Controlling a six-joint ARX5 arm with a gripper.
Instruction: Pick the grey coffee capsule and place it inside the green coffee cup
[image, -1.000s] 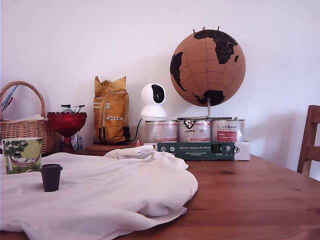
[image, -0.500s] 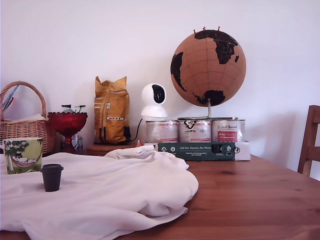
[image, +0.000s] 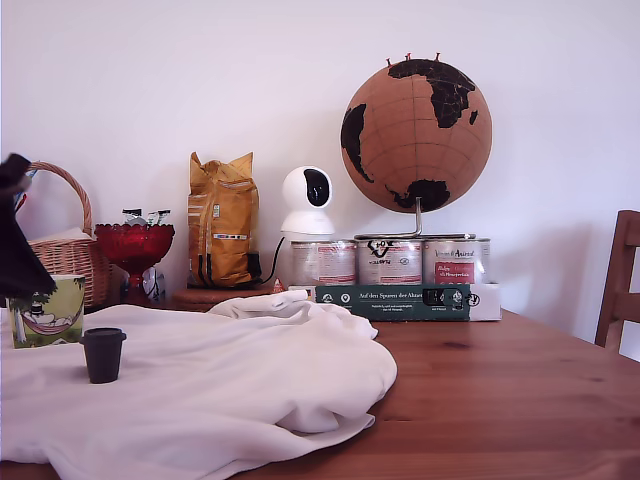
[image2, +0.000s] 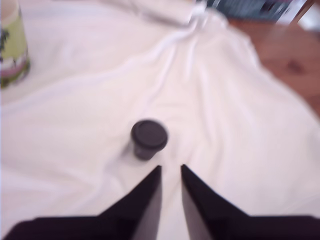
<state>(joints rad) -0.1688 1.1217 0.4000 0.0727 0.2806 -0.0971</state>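
Capsule and cup both stand on the white cloth (image: 230, 385) that covers part of the wooden table (image: 520, 400). The grey coffee capsule (image: 103, 354) is upright, with its flat rim on top, and the end effector (image2: 170, 167) is above it, its two dark fingers (image2: 150, 187) with only a narrow gap between them and holding nothing. The fingertips are near the capsule but do not touch it. The green coffee cup (image: 45, 312) stands near the capsule, at the exterior view's left, partly hidden by a dark part of the arm (image: 18, 240). Behind it there is a wicker basket (image: 65, 250) and a red glass bowl (image: 134, 245).
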